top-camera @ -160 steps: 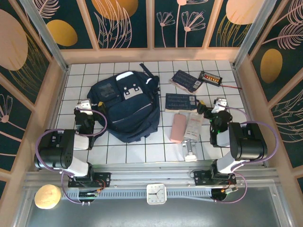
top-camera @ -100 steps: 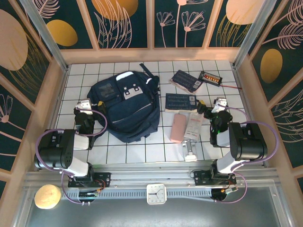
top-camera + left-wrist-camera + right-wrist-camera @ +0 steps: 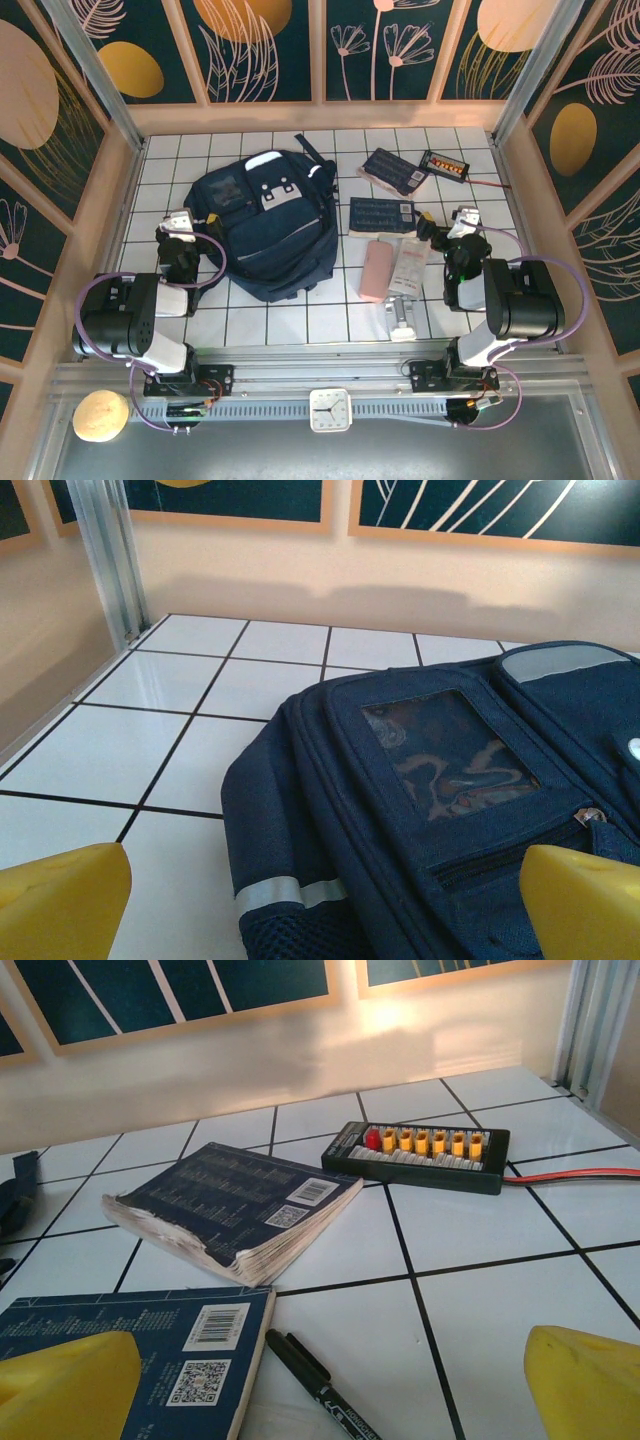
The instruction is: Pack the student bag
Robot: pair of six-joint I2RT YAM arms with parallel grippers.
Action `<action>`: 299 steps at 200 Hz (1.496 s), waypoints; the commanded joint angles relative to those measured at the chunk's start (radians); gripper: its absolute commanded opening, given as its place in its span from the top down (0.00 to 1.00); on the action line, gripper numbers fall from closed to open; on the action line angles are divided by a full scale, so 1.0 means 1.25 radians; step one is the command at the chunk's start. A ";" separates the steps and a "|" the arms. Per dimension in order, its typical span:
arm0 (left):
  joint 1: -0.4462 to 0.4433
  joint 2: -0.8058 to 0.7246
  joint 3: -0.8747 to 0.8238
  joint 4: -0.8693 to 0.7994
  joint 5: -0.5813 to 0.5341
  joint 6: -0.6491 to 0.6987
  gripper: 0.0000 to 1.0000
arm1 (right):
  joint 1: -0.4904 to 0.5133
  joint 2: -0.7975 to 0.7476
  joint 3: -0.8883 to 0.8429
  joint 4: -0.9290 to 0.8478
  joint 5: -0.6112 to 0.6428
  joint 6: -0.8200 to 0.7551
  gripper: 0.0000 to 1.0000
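White tiled table (image 3: 300, 322): we see no change against earlier frames, both arms idle. student bag (image 3: 265, 225) lies flat, looks closed. left gripper (image 3: 178, 222) sits just left of bag, right gripper (image 3: 462, 222) well right of bag, past blue book (image 3: 382, 214). Fingers of both wide apart, empty. We judge packing not started.

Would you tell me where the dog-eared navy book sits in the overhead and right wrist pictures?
Top external: the dog-eared navy book lies upper right of centre, right of the student bag.
Right wrist: the book lies left of centre.
Shared landmark: the black connector board with yellow plugs, just right of it in both.
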State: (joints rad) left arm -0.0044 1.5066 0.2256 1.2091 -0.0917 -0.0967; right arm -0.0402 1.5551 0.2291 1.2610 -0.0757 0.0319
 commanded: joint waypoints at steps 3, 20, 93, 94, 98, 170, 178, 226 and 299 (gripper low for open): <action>0.007 0.009 0.013 0.039 -0.004 0.013 0.01 | -0.008 0.008 -0.002 0.042 0.004 -0.011 0.01; 0.007 0.009 0.015 0.037 -0.004 0.014 0.01 | -0.011 0.004 -0.002 0.038 -0.003 -0.008 0.01; 0.006 -0.277 0.211 -0.571 -0.243 -0.181 0.01 | -0.015 -0.242 0.323 -0.669 0.106 0.156 0.01; 0.006 -0.281 0.218 -0.583 -0.244 -0.185 0.01 | -0.015 -0.242 0.333 -0.688 0.103 0.160 0.01; 0.006 -0.298 0.239 -0.636 -0.242 -0.202 0.01 | -0.016 -0.239 0.372 -0.750 0.092 0.173 0.01; -0.279 -0.283 0.531 -1.122 -0.015 -0.087 0.01 | 0.125 -0.098 0.748 -1.277 -0.302 0.350 0.08; -0.312 -0.264 0.544 -1.147 0.007 -0.076 0.01 | 0.158 -0.083 0.759 -1.299 -0.309 0.344 0.08; -0.514 -0.133 0.584 -1.220 0.045 0.060 0.11 | 0.207 -0.068 0.705 -1.211 -0.359 0.411 0.09; -0.573 0.082 0.746 -1.281 0.127 0.077 0.25 | 0.213 -0.080 0.692 -1.200 -0.330 0.438 0.09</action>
State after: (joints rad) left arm -0.7090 1.5486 1.0916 -0.3424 0.0097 -0.0250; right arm 0.2237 1.4818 1.1091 -0.2626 -0.4892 0.5507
